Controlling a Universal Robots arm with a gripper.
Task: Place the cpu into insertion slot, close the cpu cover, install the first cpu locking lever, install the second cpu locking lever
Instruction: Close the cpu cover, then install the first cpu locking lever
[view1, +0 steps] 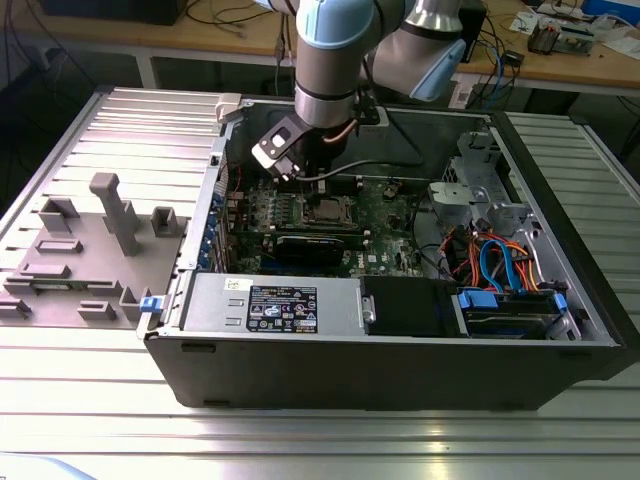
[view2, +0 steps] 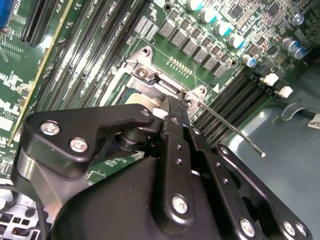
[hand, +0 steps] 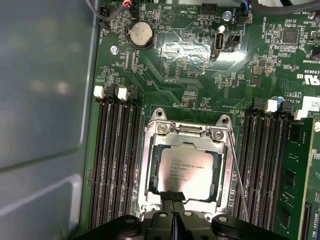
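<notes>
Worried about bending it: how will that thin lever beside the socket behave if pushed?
The lever is a long thin metal rod, so it likely flexes and springs back. Its smooth round surface could slip off the claw.

Print on the cpu is partly readable.

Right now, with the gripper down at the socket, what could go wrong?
The gripper, fingers together, sits at the edge of the cpu cover over the cpu; a sideways slip could scrape the chip. The thin locking lever juts free beside the socket and might catch on the gripper's linkage.
</notes>
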